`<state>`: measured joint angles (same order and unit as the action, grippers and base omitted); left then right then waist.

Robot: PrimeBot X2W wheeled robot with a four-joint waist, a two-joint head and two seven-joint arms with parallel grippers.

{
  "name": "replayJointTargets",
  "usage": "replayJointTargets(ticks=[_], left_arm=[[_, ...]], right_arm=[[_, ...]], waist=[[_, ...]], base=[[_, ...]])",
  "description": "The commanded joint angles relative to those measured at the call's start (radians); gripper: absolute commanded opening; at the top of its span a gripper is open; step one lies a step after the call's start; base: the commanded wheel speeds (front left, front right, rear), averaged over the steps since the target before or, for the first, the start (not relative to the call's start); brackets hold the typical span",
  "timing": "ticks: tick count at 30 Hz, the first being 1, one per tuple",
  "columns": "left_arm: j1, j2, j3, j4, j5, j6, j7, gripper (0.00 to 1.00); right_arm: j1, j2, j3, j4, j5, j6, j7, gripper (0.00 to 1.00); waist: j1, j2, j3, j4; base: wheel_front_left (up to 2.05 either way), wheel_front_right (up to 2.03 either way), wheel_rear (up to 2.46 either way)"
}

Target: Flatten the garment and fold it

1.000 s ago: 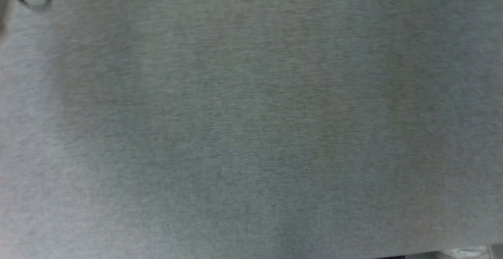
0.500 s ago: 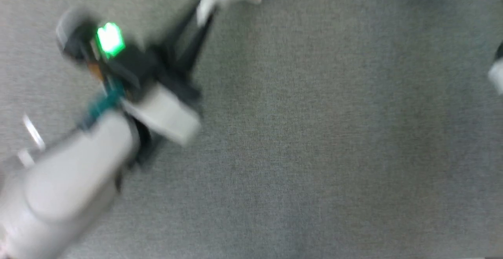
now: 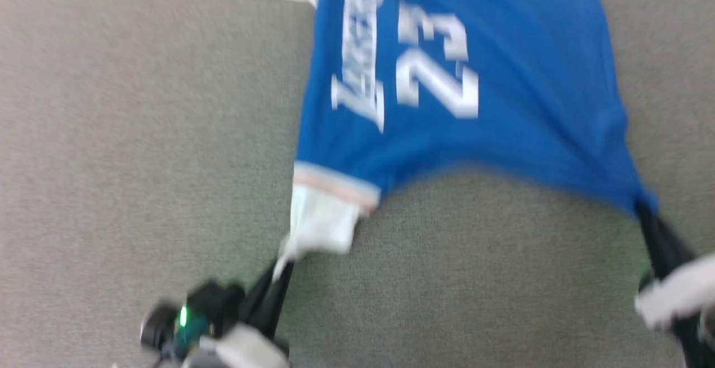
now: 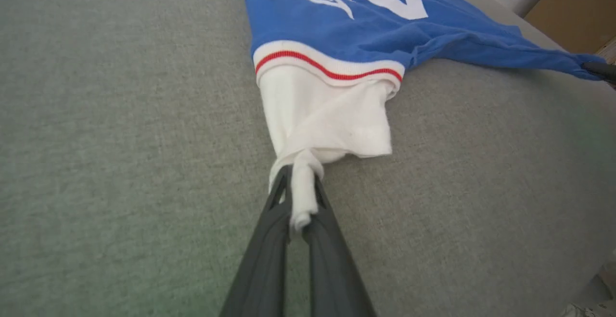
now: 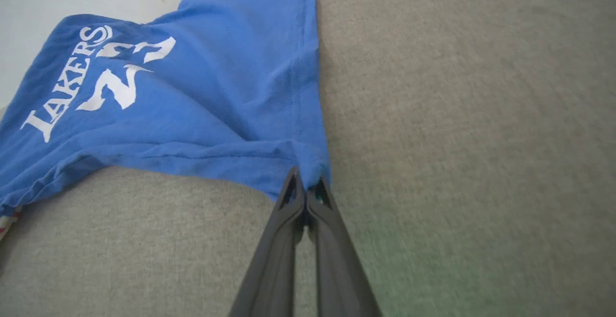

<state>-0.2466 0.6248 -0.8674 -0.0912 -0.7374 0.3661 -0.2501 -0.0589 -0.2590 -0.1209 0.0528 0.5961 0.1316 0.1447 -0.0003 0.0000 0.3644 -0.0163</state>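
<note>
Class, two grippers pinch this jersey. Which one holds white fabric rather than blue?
The left gripper, shut on the white sleeve of the garment. The right gripper pinches a blue corner of the body instead.

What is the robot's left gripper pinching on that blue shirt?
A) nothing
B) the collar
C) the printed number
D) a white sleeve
D: the left gripper is shut on the bunched white sleeve of the garment, just below its red-striped trim.
</note>
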Motion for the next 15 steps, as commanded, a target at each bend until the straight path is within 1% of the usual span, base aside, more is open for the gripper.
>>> replayJointTargets(ticks=[1,2,4,7,9,13,15], left_arm=[[0.059,0.003,-0.006,0.019,-0.015,0.001,-0.008,0.0],[0.059,0.003,-0.006,0.019,-0.015,0.001,-0.008,0.0],[0.14,-0.001,-0.007,0.031,-0.068,-0.009,-0.009,0.0],[0.205,0.012,-0.019,0.046,-0.113,-0.025,0.006,0.0],[0.244,0.02,-0.032,0.057,-0.15,-0.034,0.038,0.0],[0.311,0.036,-0.051,0.057,-0.234,-0.056,0.109,0.0],[0.335,0.044,-0.051,0.05,-0.265,-0.058,0.129,0.0]], right_arm=[[0.069,0.023,-0.026,0.006,-0.006,-0.001,0.002,0.0],[0.069,0.023,-0.026,0.006,-0.006,-0.001,0.002,0.0],[0.158,0.057,-0.05,0.008,-0.019,-0.001,0.019,0.0],[0.23,0.084,-0.069,0.015,-0.035,-0.001,0.034,0.0],[0.271,0.107,-0.082,0.018,-0.039,-0.001,0.045,0.0],[0.339,0.127,-0.08,0.017,-0.05,-0.001,0.076,0.0],[0.369,0.135,-0.079,0.014,-0.048,-0.001,0.09,0.0]], waist=[[0.0003,0.0,-0.116,0.013],[0.0003,0.0,-0.116,0.013],[0.0003,0.0,-0.158,0.015],[0.0003,0.0,-0.196,0.02],[0.0003,0.0,-0.217,0.023],[0.0003,0.0,-0.248,0.026],[0.0003,0.0,-0.261,0.029]], base=[[0.0,0.0,0.0],[0.0,0.0,0.0],[0.0,0.0,0.0],[0.0,0.0,0.0],[0.0,0.0,0.0],[0.0,0.0,0.0],[0.0,0.0,0.0]])
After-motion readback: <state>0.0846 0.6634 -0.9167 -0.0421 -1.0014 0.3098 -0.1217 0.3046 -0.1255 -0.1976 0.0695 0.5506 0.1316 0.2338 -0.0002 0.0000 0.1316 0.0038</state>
